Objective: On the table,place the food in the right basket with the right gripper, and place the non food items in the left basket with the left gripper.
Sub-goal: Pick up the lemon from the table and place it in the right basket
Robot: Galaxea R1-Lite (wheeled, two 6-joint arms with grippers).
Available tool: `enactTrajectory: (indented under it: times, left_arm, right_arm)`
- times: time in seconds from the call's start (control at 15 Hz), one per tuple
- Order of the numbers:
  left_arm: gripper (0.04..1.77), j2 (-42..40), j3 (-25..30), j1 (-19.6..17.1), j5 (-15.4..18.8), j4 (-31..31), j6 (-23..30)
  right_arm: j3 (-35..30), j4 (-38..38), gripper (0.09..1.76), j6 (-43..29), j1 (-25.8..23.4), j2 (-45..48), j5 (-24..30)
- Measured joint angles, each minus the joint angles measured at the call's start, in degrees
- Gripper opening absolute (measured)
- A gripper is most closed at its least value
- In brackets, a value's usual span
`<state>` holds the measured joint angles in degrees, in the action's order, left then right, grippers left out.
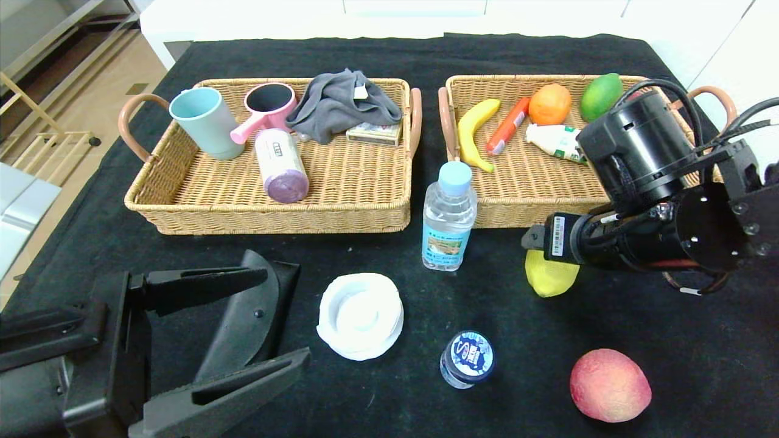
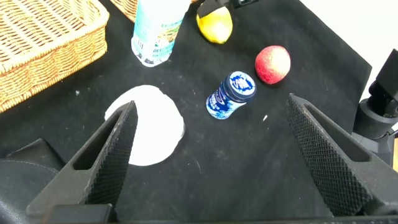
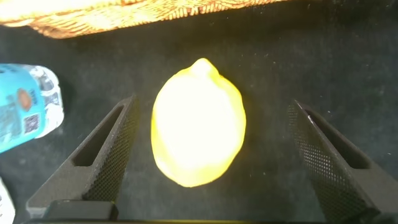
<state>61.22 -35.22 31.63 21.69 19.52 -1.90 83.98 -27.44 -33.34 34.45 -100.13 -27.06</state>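
ridged black fingers (image 3: 115, 155) of right gripper (image 3: 211, 158) spread around smooth oval lemon (image 3: 198, 132)

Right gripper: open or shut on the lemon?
Open. The right gripper has its fingers spread either side of the lemon, with gaps showing.

Setting: an indoor robot test area arranged as a household sorting station. Evidence: a bench (image 1: 389, 55) covered with black felt-like cloth carries two matching wicker baskets (image 1: 182, 207) (image 1: 517, 210) holding domestic goods, including a light blue cup (image 1: 201, 121), a pink saucepan (image 1: 265, 109), a banana (image 1: 471, 131) and an orange (image 1: 549, 103). White cabinet fronts (image 1: 426, 12) stand behind the bench. Tan floor tiles (image 1: 91, 103) and a light wooden rack (image 1: 36, 146) lie to the left.
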Motion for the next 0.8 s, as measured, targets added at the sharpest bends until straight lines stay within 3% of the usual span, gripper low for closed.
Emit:
enactTrajectory:
  times: [0.8]
  left_arm:
    - [1.72,-0.2,0.2,0.0,0.0,0.1,0.0]
  right_arm:
    - [0.1,1.7,1.71,-1.9,-0.3,-3.4,1.4]
